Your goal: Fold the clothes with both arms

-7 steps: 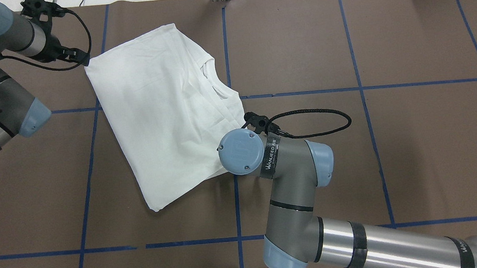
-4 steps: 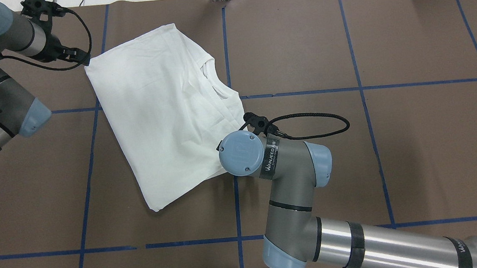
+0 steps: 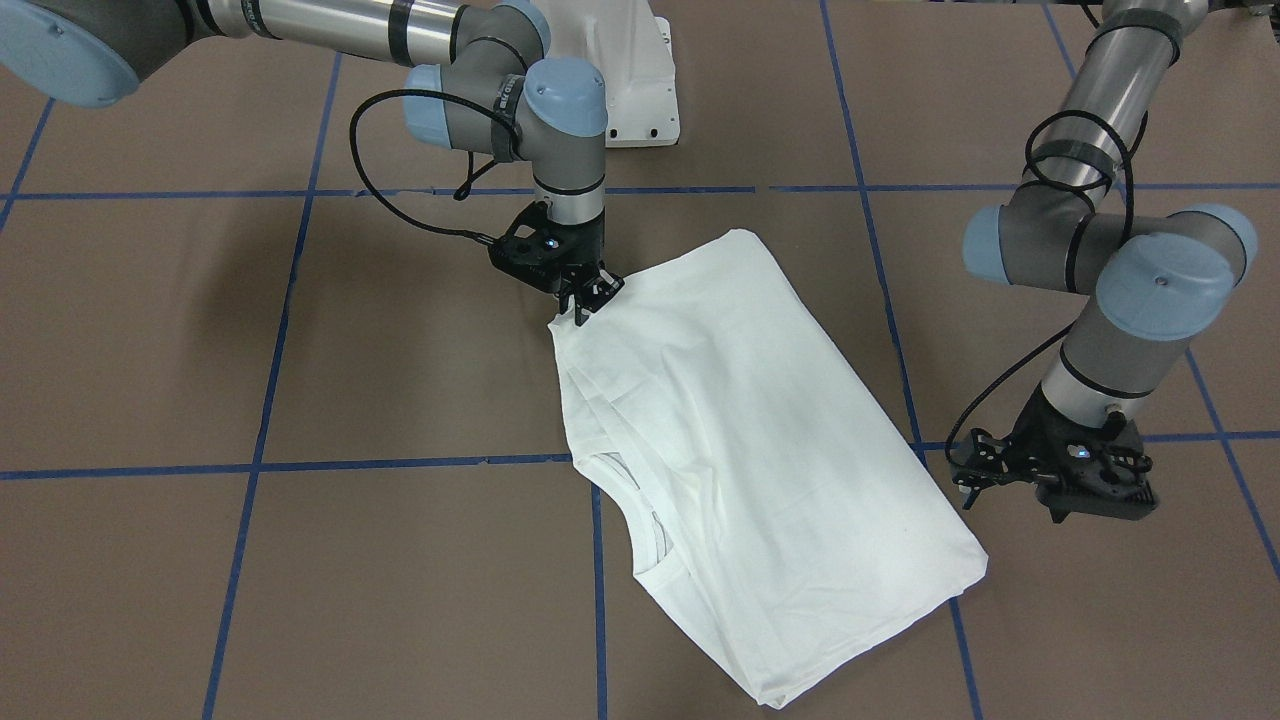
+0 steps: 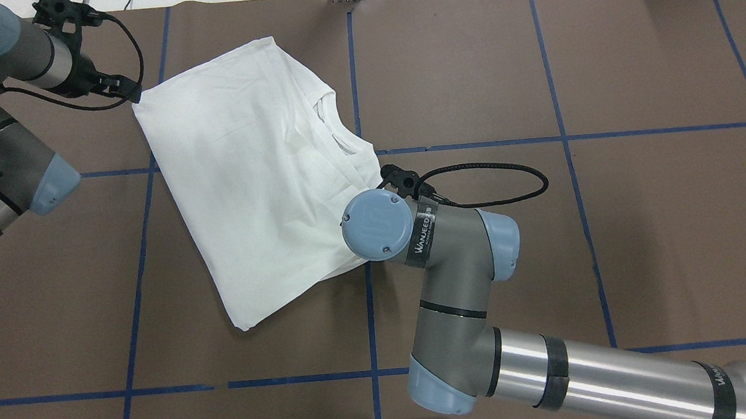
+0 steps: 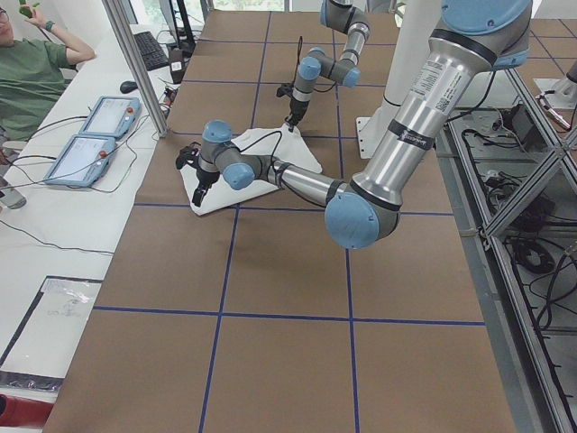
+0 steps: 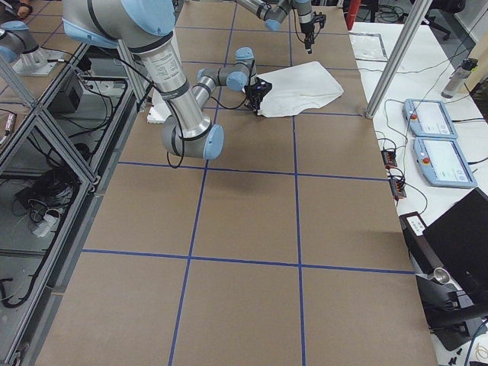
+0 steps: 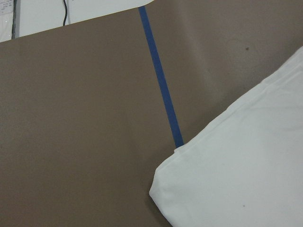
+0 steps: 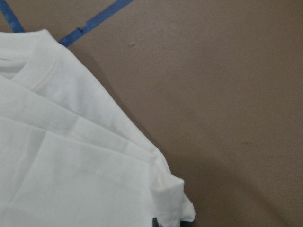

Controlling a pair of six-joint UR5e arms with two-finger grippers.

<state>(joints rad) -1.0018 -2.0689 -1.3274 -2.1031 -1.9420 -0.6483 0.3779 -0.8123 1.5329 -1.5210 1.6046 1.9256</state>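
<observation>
From where I stand, the white T-shirt [image 3: 760,430] lies slantwise on the brown table [image 3: 300,350], already gathered into a flat, layered rectangle. It sits on the robot's left half of the surface and runs up to the middle tape line [image 4: 355,104]. The ribbed collar [image 3: 640,500] shows along one long edge, and I see no sleeves sticking out (tucked under, I'd guess, though nothing shows for certain). The right gripper [image 3: 586,296] points straight down with its fingers clenched on the corner at one end of the collar edge, and the cloth is drawn up into a small peak there. Its wrist camera shows the stacked layers bunched at that same corner. The left gripper [image 3: 1090,500] hangs just beside the diagonally opposite corner and seems not to be touching it. Its fingers are parted, though its own camera shows only the shirt's corner and bare table. To my eye this is the set-up for shifting the shirt, with one hold secured. The next move asks the right arm alone to drag the shirt across the table while the left arm stays still. Then the right gripper should let go of the shirt.
</observation>
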